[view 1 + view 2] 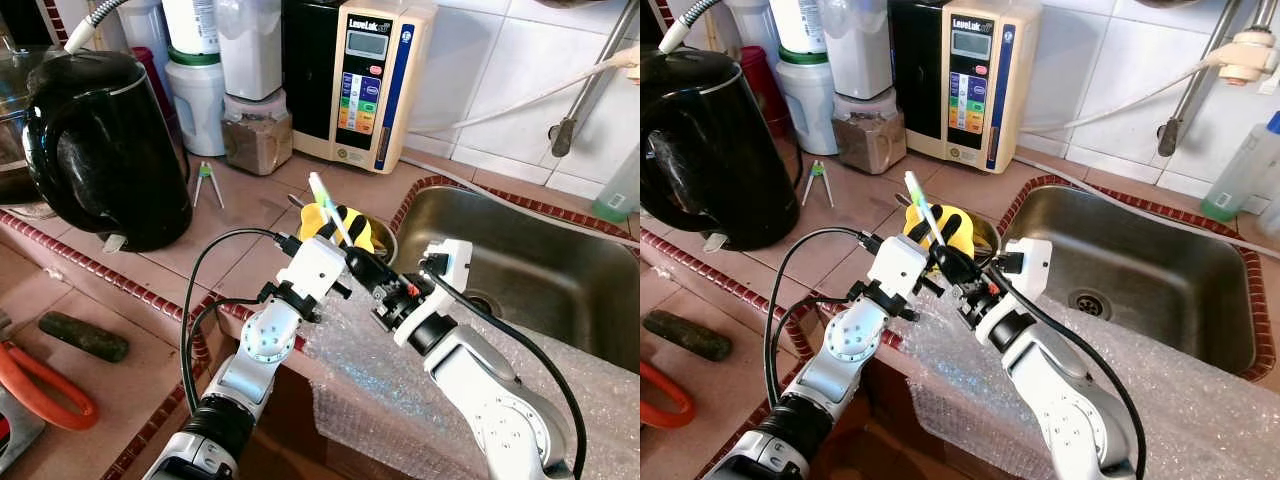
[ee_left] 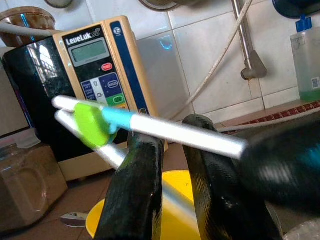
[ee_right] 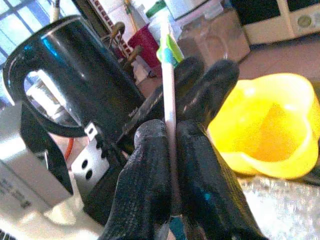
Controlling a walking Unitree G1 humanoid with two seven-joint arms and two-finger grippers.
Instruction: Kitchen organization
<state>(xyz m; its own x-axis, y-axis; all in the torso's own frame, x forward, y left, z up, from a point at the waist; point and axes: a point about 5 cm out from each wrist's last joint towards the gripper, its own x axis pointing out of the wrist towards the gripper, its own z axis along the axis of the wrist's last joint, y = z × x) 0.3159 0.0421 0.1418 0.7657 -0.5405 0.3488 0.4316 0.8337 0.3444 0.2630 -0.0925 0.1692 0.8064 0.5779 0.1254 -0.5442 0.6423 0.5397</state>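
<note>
A pair of white chopsticks (image 1: 325, 205) joined by a green and blue clip (image 2: 92, 122) stands tilted over a yellow cup (image 1: 310, 222) on the tiled counter beside the sink. My right gripper (image 1: 360, 262) is shut on the lower part of the chopsticks (image 3: 169, 100), just right of the cup (image 3: 270, 130). My left gripper (image 1: 338, 228) reaches in from the left and sits against the same sticks a little higher up, over the cup. In the left wrist view the chopsticks (image 2: 175, 132) cross right in front of it.
A black kettle (image 1: 100, 140) stands at the left, a water ionizer (image 1: 375, 80) and jars (image 1: 257, 135) at the back. The steel sink (image 1: 540, 270) lies to the right, and bubble wrap (image 1: 400, 380) covers the counter's front edge. A dark green vegetable (image 1: 85, 337) and an orange handle (image 1: 40, 385) lie lower left.
</note>
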